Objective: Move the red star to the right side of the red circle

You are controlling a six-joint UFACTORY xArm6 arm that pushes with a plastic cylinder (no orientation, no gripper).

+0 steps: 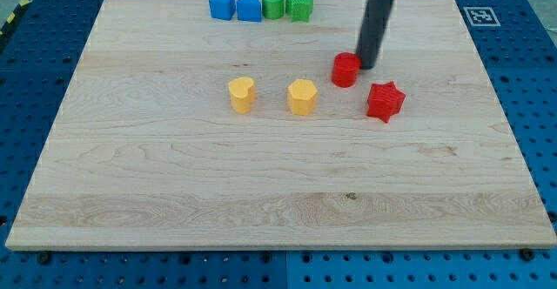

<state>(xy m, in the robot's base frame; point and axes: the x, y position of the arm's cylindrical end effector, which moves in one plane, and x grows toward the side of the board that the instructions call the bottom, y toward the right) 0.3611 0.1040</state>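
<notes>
1. A pale wooden board (278,193) lies on a blue perforated table (35,54); just beyond the far right corner of the board the table carries a black-and-white square marker (479,16), a pattern only, with no readable writing or brand anywhere.
2. At the far edge, left of centre, sit four blocks in a row: a blue block (222,3), a second blue block (249,7), a green round block (273,3) and a green star.
3. In the middle are a yellow heart-like block (241,95) and, to its right, a yellow hexagon (302,97).
4. The red circle (345,70) stands further right, with my tip (366,65) just beside its right edge, possibly touching.
5. There is no claw: I end in a bare rod that holds nothing.
6. The red star (385,101) lies near and to the right of the circle, nearer the viewer, apart from my tip.
7. Risk, as I judge it: my tip is so close to the circle that moving leftward would shove the circle itself, shifting the reference; an off-centre push could spin the star aside.
</notes>
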